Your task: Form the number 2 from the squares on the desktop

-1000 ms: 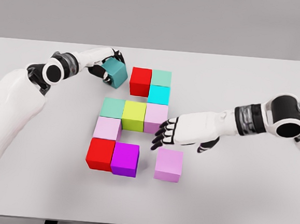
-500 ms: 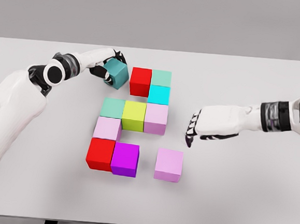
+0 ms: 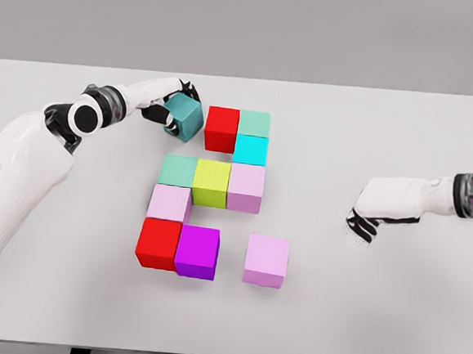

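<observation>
Table [image 3: 389, 320]: I saw wide bare room along the right half and the near edge — blocks bunched left of centre.
Left hand [image 3: 167, 106]: I had its fingers clamped on the teal block [image 3: 184, 115], tilted, just left of the top red block [image 3: 221, 129] with a thin gap.
Right hand [image 3: 374, 214]: low over open surface at the right, well apart from every block; fingers curled down, holding nothing.
Top row: red, then mint block [image 3: 255, 123], with the cyan block [image 3: 251, 149] touching below it.
Middle row: green block [image 3: 178, 171], yellow block [image 3: 211, 182], pink block [image 3: 246, 187] edge to edge.
Lower left: pale pink block [image 3: 170, 202], then bottom red block [image 3: 159, 243] and purple block [image 3: 197, 252] side by side.
Loose pink block [image 3: 266, 260]: alone — a clear gap to purple.
</observation>
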